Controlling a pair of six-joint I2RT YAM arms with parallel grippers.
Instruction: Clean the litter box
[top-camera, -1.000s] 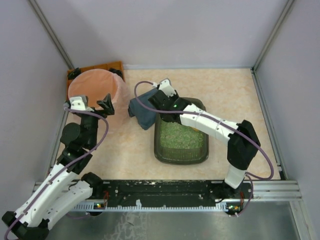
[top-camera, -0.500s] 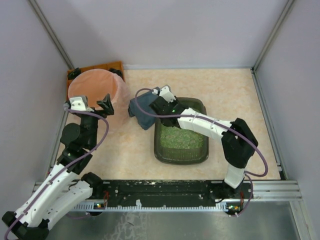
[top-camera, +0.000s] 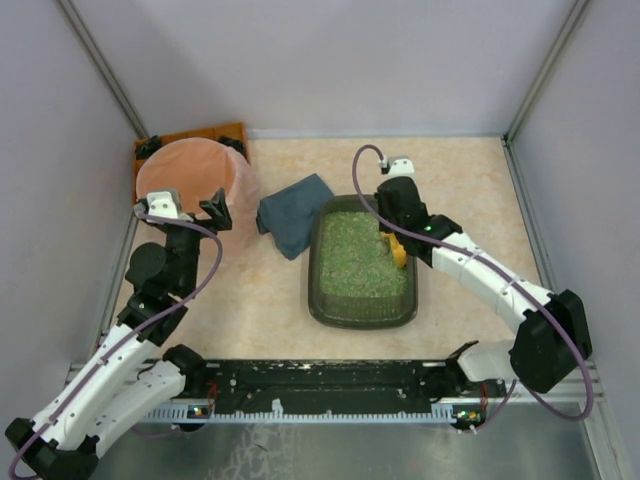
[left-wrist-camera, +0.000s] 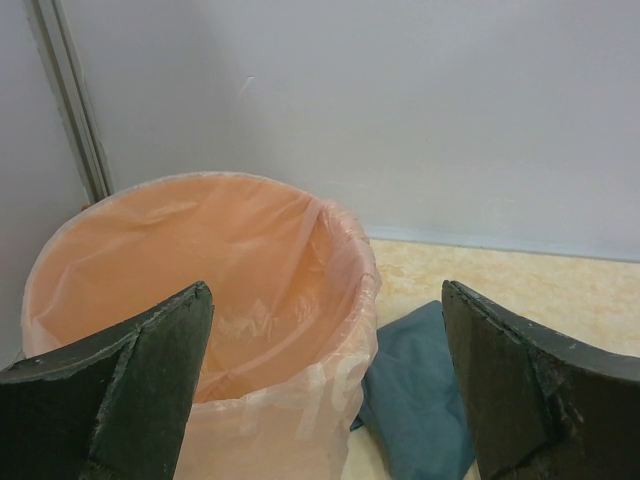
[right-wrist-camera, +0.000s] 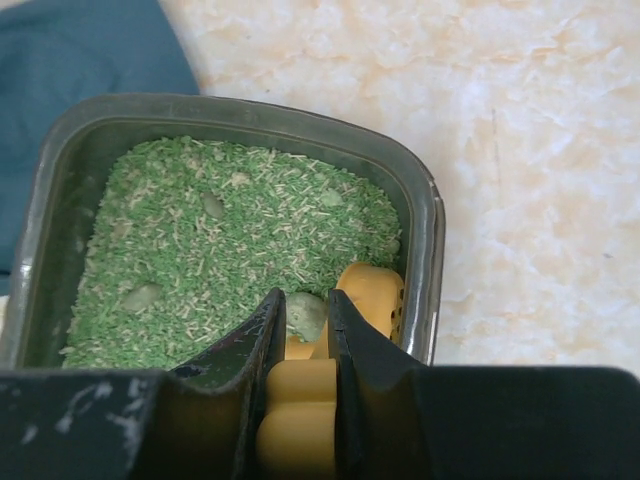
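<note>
Right claw (top-camera: 397, 241) swung off cloth (top-camera: 292, 225) to litter box (top-camera: 318, 292) right edge, clamped on yellow scoop (right-wrist-camera: 372, 296), prob. lifting a clump; left claw (left-wrist-camera: 325, 300) wide open by bucket (left-wrist-camera: 150, 250), waiting.

The desk (top-camera: 470, 190) has a pale peach, marbled surface, evenly lit with only soft shadows. Plain pale grey walls enclose it: a far wall (top-camera: 330, 60), a left wall (top-camera: 50, 180) and a right wall (top-camera: 600, 200). Slim aluminium posts (top-camera: 102, 65) run up both far corners. A black rail (top-camera: 330, 378) lies along the near edge, with a dull metal sheet (top-camera: 400, 450) nearer still.
</note>
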